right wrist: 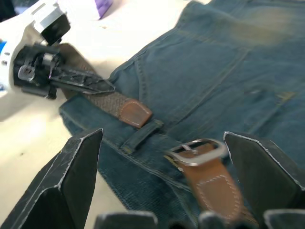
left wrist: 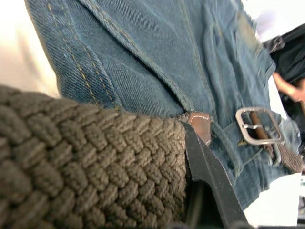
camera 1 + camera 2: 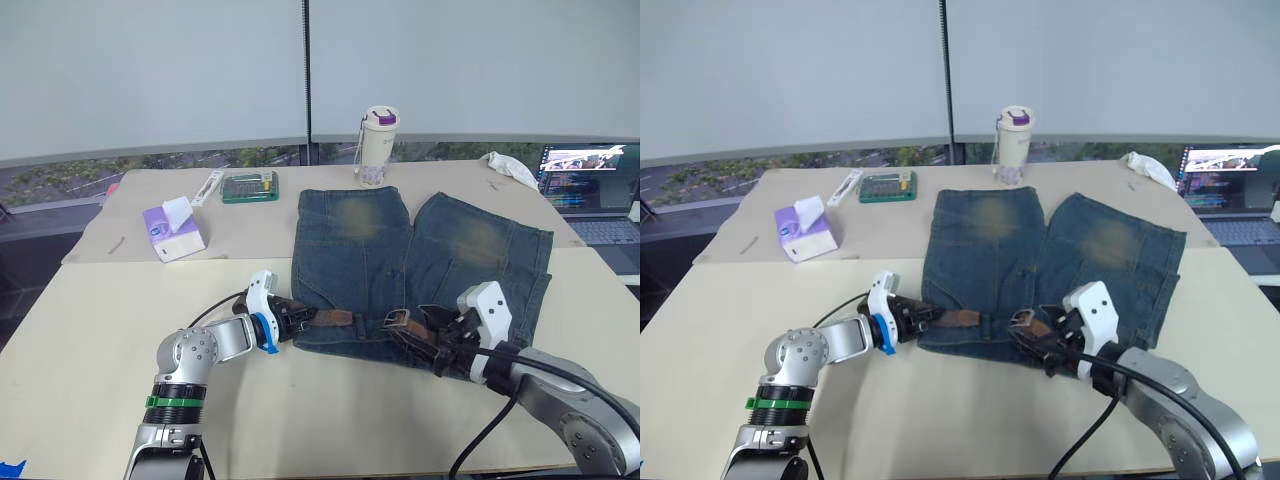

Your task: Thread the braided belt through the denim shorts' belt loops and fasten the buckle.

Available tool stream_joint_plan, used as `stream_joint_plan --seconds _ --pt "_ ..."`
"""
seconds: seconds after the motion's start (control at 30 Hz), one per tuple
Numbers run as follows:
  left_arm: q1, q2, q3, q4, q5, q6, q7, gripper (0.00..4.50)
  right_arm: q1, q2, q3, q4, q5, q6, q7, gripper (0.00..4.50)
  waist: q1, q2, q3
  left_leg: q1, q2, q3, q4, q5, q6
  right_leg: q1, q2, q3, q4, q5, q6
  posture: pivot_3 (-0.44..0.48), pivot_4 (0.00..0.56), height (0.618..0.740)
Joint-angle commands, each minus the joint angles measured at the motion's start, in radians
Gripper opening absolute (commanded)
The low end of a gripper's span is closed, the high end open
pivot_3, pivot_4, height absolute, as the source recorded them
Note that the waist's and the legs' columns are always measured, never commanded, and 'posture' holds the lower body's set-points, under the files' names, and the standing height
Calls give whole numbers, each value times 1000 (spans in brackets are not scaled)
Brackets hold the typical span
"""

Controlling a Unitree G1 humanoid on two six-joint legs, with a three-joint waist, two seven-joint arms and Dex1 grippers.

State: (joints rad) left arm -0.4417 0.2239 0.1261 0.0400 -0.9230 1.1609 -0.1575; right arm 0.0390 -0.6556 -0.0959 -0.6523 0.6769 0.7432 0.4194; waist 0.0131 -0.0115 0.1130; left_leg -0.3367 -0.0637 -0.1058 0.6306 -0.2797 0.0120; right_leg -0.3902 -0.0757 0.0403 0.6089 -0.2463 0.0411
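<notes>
— Jaws?
— Left gripper (image 1: pixel 71 81) is clamped on the braided belt (image 1: pixel 114 106) at the waistband's left end. Right gripper (image 1: pixel 162 183) is spread wide over the buckle (image 1: pixel 195 152).
— And the shorts?
— The denim shorts (image 3: pixel 400 260) lie flat on the worktop (image 3: pixel 90 340), waistband near.
— Containers?
— A lidded bottle (image 3: pixel 377 145) stands at the far side; contents unseen.

You see the denim shorts (image 3: pixel 400 265) lying flat on the table, waistband toward the near edge and both legs, each with a faded yellowish patch, pointing to the far edge. The braided belt (image 1: pixel 112 105) lies along the waistband; its leather-tipped end sits just beside a belt loop (image 1: pixel 140 135), not yet through it. The buckle (image 1: pixel 195 151), a silver frame on a brown leather tab, rests on the waistband past that loop.
</notes>
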Motion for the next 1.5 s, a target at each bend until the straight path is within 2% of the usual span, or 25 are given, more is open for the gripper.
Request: stream_joint_plan --seconds 0.03,0.2,0.37,0.7,1.03,1.27,1.5 --pt "-51 -25 35 -39 -40 101 47 0 -36 26 12 -22 -26 -41 2 4461 1 0 0 0 0 0 0 0 0 0 0 0 0 0 0 0 150 740" --pt "-58 -28 46 -76 -27 208 90 0 -49 45 15 -8 -51 -48 10 4461 -1 0 0 0 0 0 0 1 -2 0 0 0 0 0 0 0 150 740" --pt "-72 -38 43 -84 23 242 122 0 -50 60 12 -4 -65 -50 18 4461 1 0 0 0 0 -1 0 2 -3 0 0 0 0 0 0 0 150 740" --pt "-107 -138 114 -80 65 301 183 0 -30 80 11 -21 -87 -46 19 4461 2 -1 1 0 -1 -1 0 2 -4 0 0 0 0 0 0 0 150 740" --pt "-172 -83 113 -166 147 432 190 0 -17 118 26 -28 -109 -52 9 4461 -1 -1 1 0 -1 -1 0 3 -5 0 0 0 1 0 0 0 150 740" --pt "-207 -159 143 -178 180 454 203 0 -26 137 32 -15 -120 -57 12 4461 2 -1 1 0 -2 -1 0 3 -6 0 0 0 1 0 0 0 150 740" --pt "-193 -237 126 -164 258 453 222 0 -31 142 30 -8 -124 -58 17 4461 1 -3 1 0 -1 -1 0 4 -8 0 0 0 1 0 0 0 150 740"
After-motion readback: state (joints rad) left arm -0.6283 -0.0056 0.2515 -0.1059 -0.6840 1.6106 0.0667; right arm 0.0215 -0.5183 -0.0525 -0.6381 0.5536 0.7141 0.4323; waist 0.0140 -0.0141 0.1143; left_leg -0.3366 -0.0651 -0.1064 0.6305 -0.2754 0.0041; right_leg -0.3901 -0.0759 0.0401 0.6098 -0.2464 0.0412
